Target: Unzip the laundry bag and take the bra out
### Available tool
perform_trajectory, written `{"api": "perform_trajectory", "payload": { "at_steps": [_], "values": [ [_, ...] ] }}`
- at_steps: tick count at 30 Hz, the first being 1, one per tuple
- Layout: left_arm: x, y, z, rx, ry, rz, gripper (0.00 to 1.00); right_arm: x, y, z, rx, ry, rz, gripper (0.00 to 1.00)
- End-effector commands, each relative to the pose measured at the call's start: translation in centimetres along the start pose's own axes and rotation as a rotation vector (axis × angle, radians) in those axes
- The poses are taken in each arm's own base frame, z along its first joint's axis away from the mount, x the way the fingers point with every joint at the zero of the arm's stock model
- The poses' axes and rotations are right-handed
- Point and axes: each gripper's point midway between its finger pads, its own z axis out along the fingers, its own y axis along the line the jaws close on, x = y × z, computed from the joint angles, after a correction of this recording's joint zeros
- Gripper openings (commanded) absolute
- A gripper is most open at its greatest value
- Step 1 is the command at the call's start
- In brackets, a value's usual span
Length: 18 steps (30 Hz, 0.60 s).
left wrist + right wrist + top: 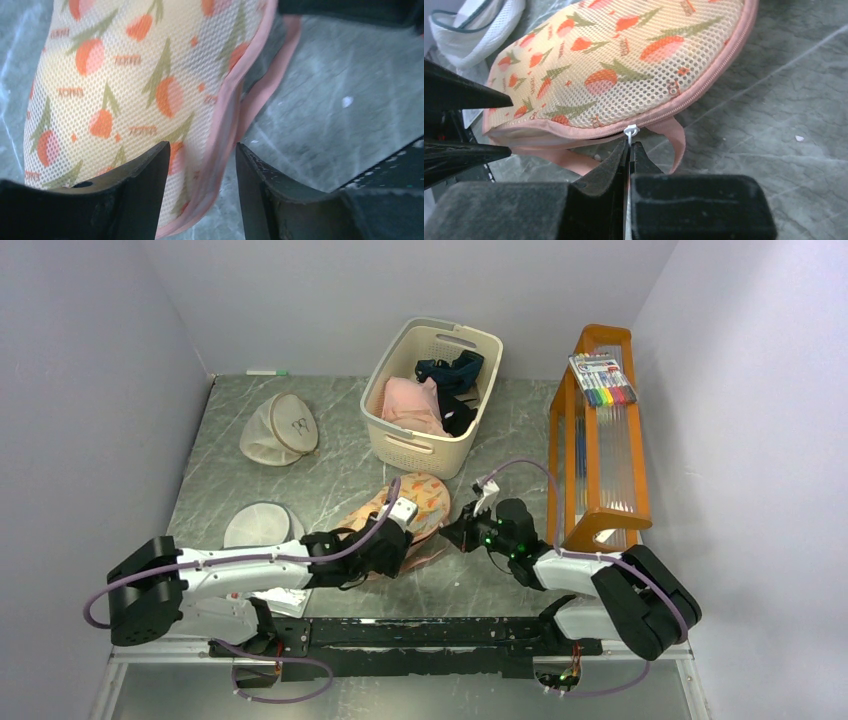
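The laundry bag (425,502) is peach-pink mesh with orange carrot shapes and lies mid-table in front of the basket. My left gripper (398,542) is at its near-left edge. In the left wrist view the jaws (202,147) stand apart, with the bag's pink rim (220,130) hanging between them, unclamped. My right gripper (457,533) is at the bag's right edge. In the right wrist view it (629,145) is shut on the white zip pull (630,131). The zip gapes a little left of the pull. The bra is hidden.
A cream basket (400,435) behind the bag holds a pink garment (408,405) and a navy garment (450,370). A white mesh bag (262,523) and a beige round bag (280,428) lie at the left. An orange rack (600,440) with markers stands at the right.
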Motion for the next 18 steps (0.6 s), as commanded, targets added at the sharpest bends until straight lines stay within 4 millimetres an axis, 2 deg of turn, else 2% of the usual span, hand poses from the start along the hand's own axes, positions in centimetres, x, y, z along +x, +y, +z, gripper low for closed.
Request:
{"api": "perform_trajectory", "payload": {
  "at_steps": [1, 5, 8, 12, 18],
  "values": [
    [-6.3, -2.7, -1.5, 0.104, -0.157, 0.017, 0.64, -1.1, 2.1, 0.0, -0.114, -0.054, -0.048, 0.00],
    [-9.1, -3.6, -0.3, 0.074, -0.208, 0.090, 0.66, -1.1, 3.4, -0.1, -0.170, -0.065, -0.067, 0.00],
    [-10.0, -3.8, 1.5, 0.021, -0.209, 0.137, 0.67, -1.0, 4.1, -0.2, -0.195, -0.066, -0.079, 0.00],
    [-10.1, -4.0, 3.3, -0.003, -0.199, 0.184, 0.66, -1.0, 4.5, -0.3, -0.207, -0.071, -0.093, 0.00],
    [-9.1, -4.2, 4.4, -0.002, -0.166, 0.196, 0.62, -1.0, 4.7, -0.5, -0.209, -0.079, -0.104, 0.00]
  ]
}}
